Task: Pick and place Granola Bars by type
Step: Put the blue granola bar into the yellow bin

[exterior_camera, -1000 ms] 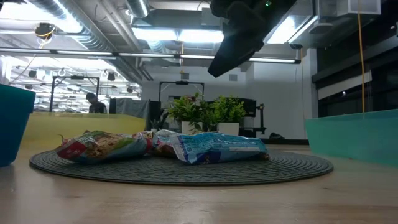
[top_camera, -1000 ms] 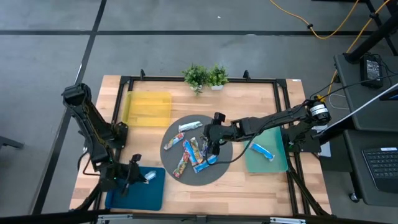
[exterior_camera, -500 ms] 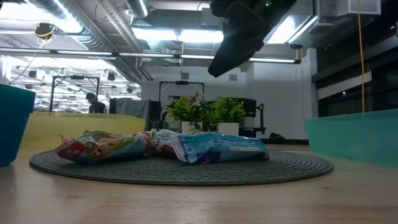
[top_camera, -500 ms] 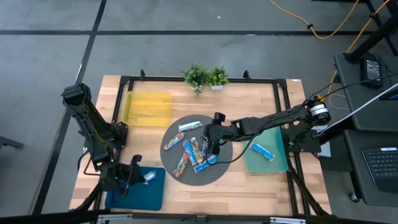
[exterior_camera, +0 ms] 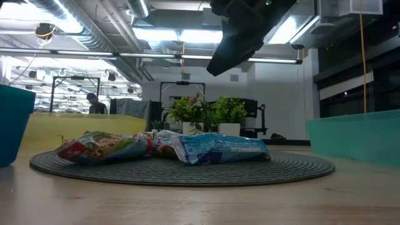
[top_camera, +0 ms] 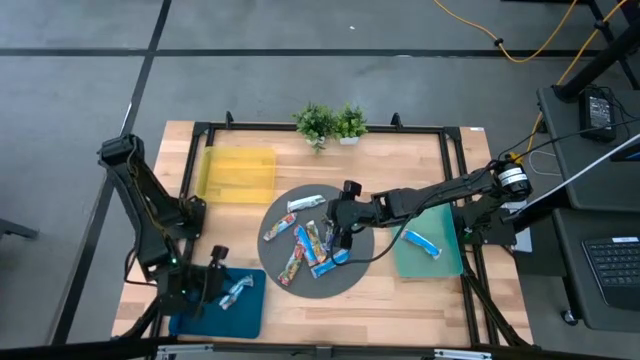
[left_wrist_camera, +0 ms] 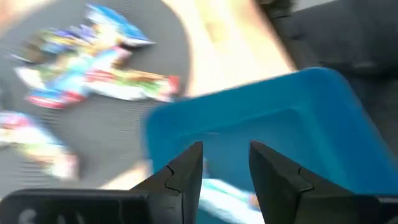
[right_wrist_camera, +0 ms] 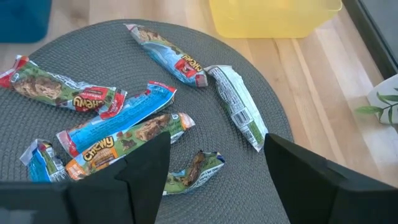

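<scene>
Several granola bars lie flat on the round grey mat [top_camera: 352,268]: blue, silver-grey and multicoloured ones [right_wrist_camera: 130,121], also seen in the low view [exterior_camera: 219,149]. My right gripper [top_camera: 343,237] hovers open above them [right_wrist_camera: 217,142]. A blue bar [top_camera: 422,242] lies in the green tray [top_camera: 445,262]. A pale blue bar [top_camera: 235,292] lies in the blue tray [top_camera: 240,318]. My left gripper [top_camera: 205,287] is open just left of that bar [left_wrist_camera: 221,194], its fingers [left_wrist_camera: 186,174] apart above it.
A yellow tray [top_camera: 238,172] sits at the far left, two small potted plants [top_camera: 330,122] at the far edge. A black frame [top_camera: 455,190] runs round the table. Bare wood shows between the round mat and the near edge.
My left gripper has risen a little. The pale blue bar now lies in the blue tray clear of the fingers, slightly nearer than before. My right gripper has kept still.
</scene>
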